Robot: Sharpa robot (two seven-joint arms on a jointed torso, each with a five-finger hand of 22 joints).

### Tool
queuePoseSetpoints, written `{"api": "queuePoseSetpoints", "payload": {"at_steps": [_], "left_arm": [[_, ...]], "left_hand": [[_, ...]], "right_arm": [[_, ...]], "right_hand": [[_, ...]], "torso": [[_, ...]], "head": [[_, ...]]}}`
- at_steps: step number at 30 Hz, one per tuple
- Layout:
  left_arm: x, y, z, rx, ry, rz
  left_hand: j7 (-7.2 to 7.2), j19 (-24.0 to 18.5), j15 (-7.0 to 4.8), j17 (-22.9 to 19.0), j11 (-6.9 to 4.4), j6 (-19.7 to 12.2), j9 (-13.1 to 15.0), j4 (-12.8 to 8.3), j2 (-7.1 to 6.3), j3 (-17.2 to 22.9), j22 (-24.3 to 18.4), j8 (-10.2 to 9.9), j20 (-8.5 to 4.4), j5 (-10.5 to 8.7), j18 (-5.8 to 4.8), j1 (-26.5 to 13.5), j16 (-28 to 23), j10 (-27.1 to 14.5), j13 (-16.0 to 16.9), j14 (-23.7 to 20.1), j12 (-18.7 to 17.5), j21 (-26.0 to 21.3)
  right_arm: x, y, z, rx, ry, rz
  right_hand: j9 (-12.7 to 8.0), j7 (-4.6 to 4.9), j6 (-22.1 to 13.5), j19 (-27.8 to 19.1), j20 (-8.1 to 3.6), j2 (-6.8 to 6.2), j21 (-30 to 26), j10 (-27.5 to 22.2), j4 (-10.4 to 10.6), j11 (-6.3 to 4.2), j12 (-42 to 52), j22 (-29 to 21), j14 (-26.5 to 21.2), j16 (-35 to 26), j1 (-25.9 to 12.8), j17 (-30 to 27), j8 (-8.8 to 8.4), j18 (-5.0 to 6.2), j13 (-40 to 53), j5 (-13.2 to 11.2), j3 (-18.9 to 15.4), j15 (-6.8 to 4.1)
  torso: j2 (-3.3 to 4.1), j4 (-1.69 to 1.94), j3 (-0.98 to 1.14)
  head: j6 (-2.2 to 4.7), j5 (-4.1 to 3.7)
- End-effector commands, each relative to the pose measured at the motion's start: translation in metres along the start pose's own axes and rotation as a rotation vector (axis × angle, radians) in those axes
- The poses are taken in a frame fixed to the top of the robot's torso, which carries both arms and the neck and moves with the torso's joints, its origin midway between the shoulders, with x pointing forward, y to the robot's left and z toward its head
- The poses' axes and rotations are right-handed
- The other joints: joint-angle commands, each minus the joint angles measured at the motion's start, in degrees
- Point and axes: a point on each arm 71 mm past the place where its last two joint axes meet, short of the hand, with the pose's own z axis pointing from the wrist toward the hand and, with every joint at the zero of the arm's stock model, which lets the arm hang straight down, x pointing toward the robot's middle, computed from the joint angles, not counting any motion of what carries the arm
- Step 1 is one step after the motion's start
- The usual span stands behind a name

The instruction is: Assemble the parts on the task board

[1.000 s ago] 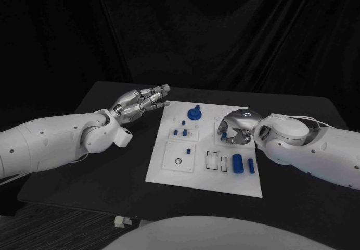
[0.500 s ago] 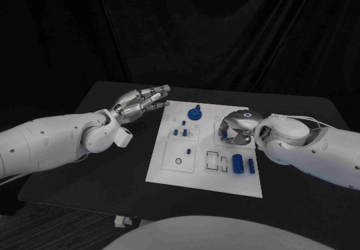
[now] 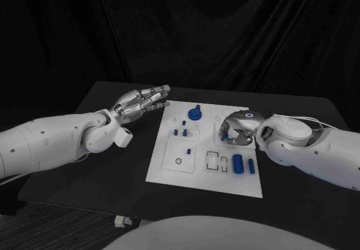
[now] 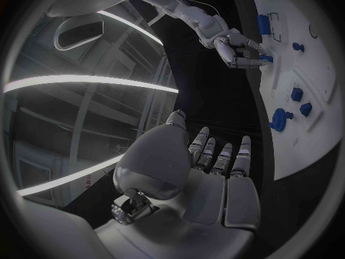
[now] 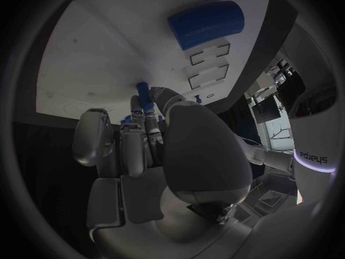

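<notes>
The white task board (image 3: 169, 172) lies in the middle of the black table. My right hand (image 3: 237, 130) is curled over the board's right side and pinches a small blue peg (image 5: 144, 92) with its fingertips (image 4: 252, 56), the peg's end against the board (image 5: 94, 52). A large blue cylinder (image 3: 237, 162) and a shorter blue piece (image 3: 251, 166) lie just in front of that hand. A blue knob (image 3: 195, 113) stands at the far middle of the board, with small pegs (image 3: 181, 132) near it. My left hand (image 3: 141, 104) hovers open beside the board's far left corner, holding nothing.
Two rectangular slots (image 3: 217, 160) and a dark ring (image 3: 178, 161) mark the board's near half. Black tabletop (image 3: 98, 177) spreads to the left of and in front of the board. A dark curtain hangs behind the table.
My right hand and forearm have shifted slightly to the right over the board, still holding the peg. The left hand has not moved.
</notes>
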Motion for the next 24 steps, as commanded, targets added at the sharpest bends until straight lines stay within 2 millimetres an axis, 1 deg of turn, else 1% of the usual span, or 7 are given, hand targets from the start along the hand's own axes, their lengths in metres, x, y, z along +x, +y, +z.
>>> {"api": "queuePoseSetpoints", "payload": {"at_steps": [1, 6, 10, 15, 18, 24], "left_arm": [[0.001, -0.002, 0.0, 0.042, 0.01, -0.014], [0.001, -0.002, 0.0, 0.04, 0.01, -0.015], [0.001, -0.002, 0.0, 0.038, 0.009, -0.014], [0.0, -0.002, 0.0, 0.035, 0.009, -0.014], [0.001, -0.001, 0.0, 0.035, 0.01, -0.015], [0.001, -0.001, 0.001, 0.034, 0.013, -0.016]], "left_hand": [[-0.14, 0.74, 0.38, 0.76, 0.68, 0.59, 0.12, -1.07, 0.12, 0.53, 0.9, 0.64, 0.07, 1.02, -0.47, 0.83, 0.68, -0.13, -0.2, 0.29, 0.85, 0.86], [-0.14, 0.79, 0.44, 0.77, 0.67, 0.63, 0.13, -1.09, 0.14, 0.55, 0.94, 0.65, 0.07, 1.06, -0.49, 0.86, 0.72, -0.13, -0.2, 0.35, 0.86, 0.88], [-0.14, 0.84, 0.48, 0.78, 0.67, 0.63, 0.13, -1.11, 0.15, 0.56, 0.99, 0.65, 0.08, 1.07, -0.5, 0.88, 0.76, -0.12, -0.2, 0.42, 0.86, 0.9], [-0.14, 0.84, 0.48, 0.78, 0.67, 0.63, 0.13, -1.11, 0.15, 0.56, 0.99, 0.65, 0.08, 1.07, -0.5, 0.88, 0.76, -0.12, -0.2, 0.42, 0.86, 0.9], [-0.14, 0.84, 0.48, 0.78, 0.67, 0.63, 0.13, -1.11, 0.15, 0.56, 0.99, 0.65, 0.08, 1.07, -0.5, 0.88, 0.76, -0.12, -0.2, 0.42, 0.86, 0.9], [-0.14, 0.84, 0.48, 0.78, 0.67, 0.63, 0.13, -1.11, 0.15, 0.56, 0.99, 0.65, 0.08, 1.07, -0.5, 0.88, 0.76, -0.12, -0.2, 0.42, 0.86, 0.9]], "right_arm": [[-0.001, 0.002, -0.002, -0.014, -0.026, -0.002], [-0.004, 0.002, -0.005, -0.02, -0.047, 0.0], [-0.011, 0.002, -0.008, -0.021, -0.072, -0.001], [-0.029, 0.004, -0.013, -0.018, -0.108, -0.012], [-0.042, 0.007, -0.016, -0.022, -0.126, -0.017], [-0.061, 0.024, -0.019, -0.057, -0.156, -0.021]], "right_hand": [[1.6, 0.05, 0.82, 0.17, 0.35, 0.69, 0.95, 2.59, -0.78, -0.54, 1.68, 10.32, 2.61, -0.67, 1.46, 2.75, 1.73, -0.32, 0.79, 0.01, 0.88, 0.23], [2.41, -0.01, 1.5, 0.45, 0.36, 1.02, 1.73, 3.37, -1.36, -0.69, 2.13, 10.53, 2.68, -0.57, 1.57, 2.89, 2.52, -0.46, 1.08, -0.09, 0.84, 0.18], [2.46, -0.02, 1.52, 0.41, 0.36, 1.04, 1.63, 3.41, -1.39, -0.7, 2.15, 10.5, 2.68, -0.57, 1.58, 2.89, 2.56, -0.44, 1.1, -0.09, 0.84, 0.17], [2.72, -0.08, 1.57, 0.43, 0.34, 1.14, 1.73, 3.71, -1.42, -0.79, 2.3, 10.52, 2.7, -0.57, 1.35, 2.88, 2.74, -0.45, 1.2, -0.33, 0.72, 0.12], [2.81, -0.12, 1.6, 0.51, 0.33, 1.18, 1.93, 3.8, -1.47, -0.84, 2.34, 10.57, 2.7, -0.57, 1.34, 2.88, 2.8, -0.48, 1.23, -0.4, 0.71, 0.09], [3.05, -0.21, 1.7, 0.62, 0.28, 1.34, 2.26, 4.02, -1.58, -0.95, 2.45, 10.66, 2.71, -0.58, 1.31, 2.86, 2.99, -0.54, 1.31, -0.64, 0.69, 0.0]], "torso": [[0.0, -0.01, -0.01], [0.0, -0.02, 0.0], [-0.01, -0.02, 0.0], [0.0, -0.02, -0.01], [0.0, -0.01, 0.0], [-0.02, -0.03, -0.01]], "head": [[0.0, 0.1], [0.0, 0.32], [0.0, 0.44], [0.0, 0.19], [0.0, 0.28], [0.0, 0.45]]}}
